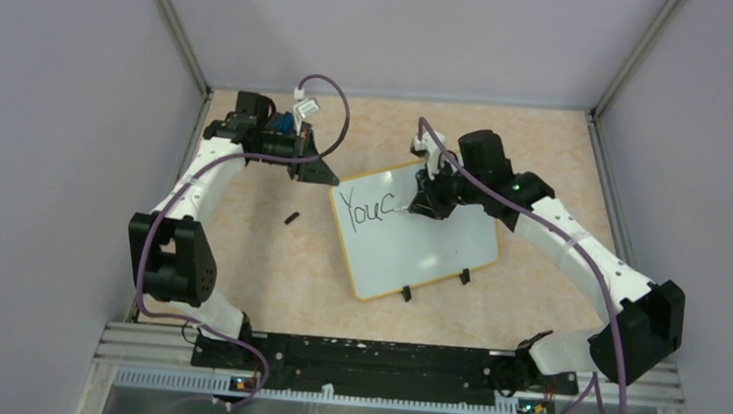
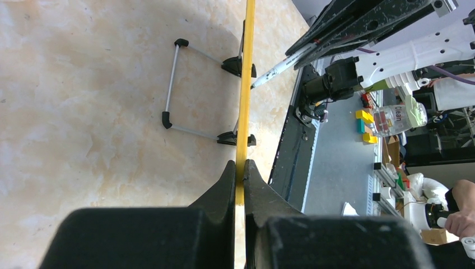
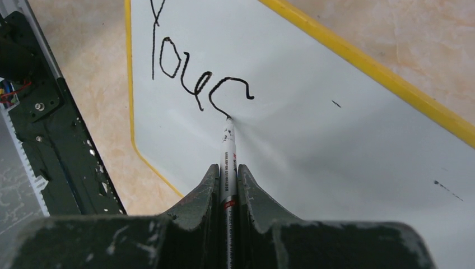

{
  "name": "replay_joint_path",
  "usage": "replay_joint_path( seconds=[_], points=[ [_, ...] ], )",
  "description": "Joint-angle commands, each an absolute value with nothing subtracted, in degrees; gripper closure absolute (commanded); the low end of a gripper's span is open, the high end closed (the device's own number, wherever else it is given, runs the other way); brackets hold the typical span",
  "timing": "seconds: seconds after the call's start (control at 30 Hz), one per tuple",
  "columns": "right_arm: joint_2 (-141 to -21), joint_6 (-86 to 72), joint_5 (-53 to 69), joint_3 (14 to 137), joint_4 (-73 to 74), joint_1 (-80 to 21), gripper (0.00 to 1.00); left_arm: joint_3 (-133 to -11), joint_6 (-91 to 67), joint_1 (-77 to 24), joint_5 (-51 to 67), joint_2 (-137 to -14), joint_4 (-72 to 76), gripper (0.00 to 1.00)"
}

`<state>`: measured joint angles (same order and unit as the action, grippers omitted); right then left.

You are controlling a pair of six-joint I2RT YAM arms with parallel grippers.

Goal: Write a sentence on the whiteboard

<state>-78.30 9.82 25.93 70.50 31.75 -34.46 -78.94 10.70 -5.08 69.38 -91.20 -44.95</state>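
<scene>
Your left gripper (image 2: 240, 167) pinches the rim of the whiteboard (image 1: 429, 247), likely light and stiff; your right gripper (image 3: 227, 169) clamps the marker (image 3: 227, 143).

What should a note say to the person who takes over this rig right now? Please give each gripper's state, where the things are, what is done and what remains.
Left gripper: shut on the yellow rim of the whiteboard, at its far left corner, steadying it.
Right gripper: shut on the marker, with the tip on the board at the end of the last stroke.
Done: the sentence reads "You c" so far, in black near the board's left edge.
Left: write the rest of the sentence, then lift the marker and release the board.
</scene>
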Motion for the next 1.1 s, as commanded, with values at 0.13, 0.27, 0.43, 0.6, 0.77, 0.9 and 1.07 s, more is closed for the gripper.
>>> replay_joint_path(
  seconds=[0.13,0.27,0.43,0.6,0.77,0.9,1.07],
  points=[
    [-75.5,12.0,24.2,72.5,33.0,-32.3,1.0,-78.5,11.0,-6.0,69.6,-89.9,-45.9,1.0],
    [-74.9,11.6,25.7,74.0,33.2,-32.1,1.0,-78.5,11.0,-6.0,69.6,-89.8,-46.0,1.0],
    [-74.7,10.8,26.8,74.7,32.8,-30.1,1.0,-78.5,11.1,-6.0,69.7,-89.8,-46.0,1.0],
    [-75.1,10.0,27.1,75.0,31.9,-29.1,1.0,-78.5,11.1,-6.0,69.7,-89.9,-46.0,1.0],
    [-75.9,9.5,26.1,75.1,30.9,-29.1,1.0,-78.4,11.1,-6.0,69.7,-89.7,-46.0,1.0],
    [-76.9,9.0,25.7,75.5,30.0,-29.1,1.0,-78.3,11.2,-6.0,69.7,-89.5,-46.0,1.0],
    [-78.1,8.6,26.6,76.4,29.6,-29.1,1.0,-78.2,11.3,-6.0,69.6,-89.5,-46.0,1.0]
  ],
)
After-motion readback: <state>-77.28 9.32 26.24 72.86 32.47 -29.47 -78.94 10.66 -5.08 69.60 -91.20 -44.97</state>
